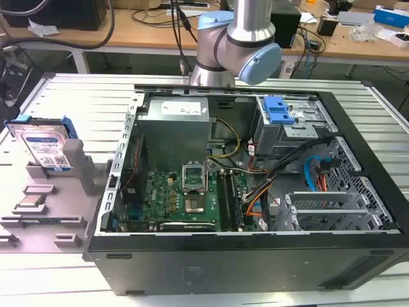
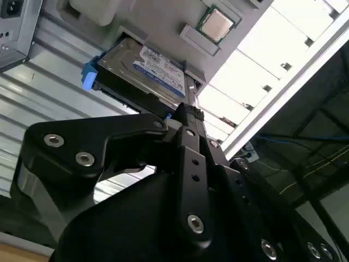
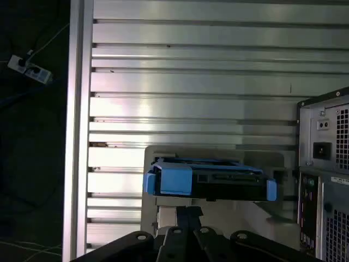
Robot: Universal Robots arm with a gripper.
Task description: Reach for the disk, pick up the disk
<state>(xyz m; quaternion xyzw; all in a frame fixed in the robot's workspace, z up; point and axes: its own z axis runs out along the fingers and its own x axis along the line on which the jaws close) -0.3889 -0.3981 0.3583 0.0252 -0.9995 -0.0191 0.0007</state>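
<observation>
Standing on its long edge, tilted back: the disk point(image 1: 46, 148), a flat rectangular silver metal hard drive with a white-and-blue barcoded label and blue plastic side rails. It rests in a pale grey plastic fixture tray point(image 1: 64, 220) at the exterior view's left, leaning against the tray's grey upright post point(image 1: 73, 153). It is outside the computer and close beside it.

Small square silver processor chip point(image 1: 32, 201) lies flat in a recess of the same tray, nearer the camera than the disk.

Black metal tower computer case point(image 1: 255, 262) lies on its side with the panel off, on a ribbed aluminium table point(image 1: 77, 96). Green motherboard point(image 1: 172, 198) is exposed inside. Blue plastic latch piece point(image 1: 278, 110) sits on the grey drive cage at the exterior view's right.

Silver and pale blue robot arm point(image 1: 239, 38) stands at the far side of the case.

Black metal claw point(image 3: 189, 212) is seen in both wrist views. Its two fingers look drawn together, nothing between them. The disk sits ahead of the tips, label side showing in the second wrist view, connector edge in the first wrist view. No contact.
</observation>
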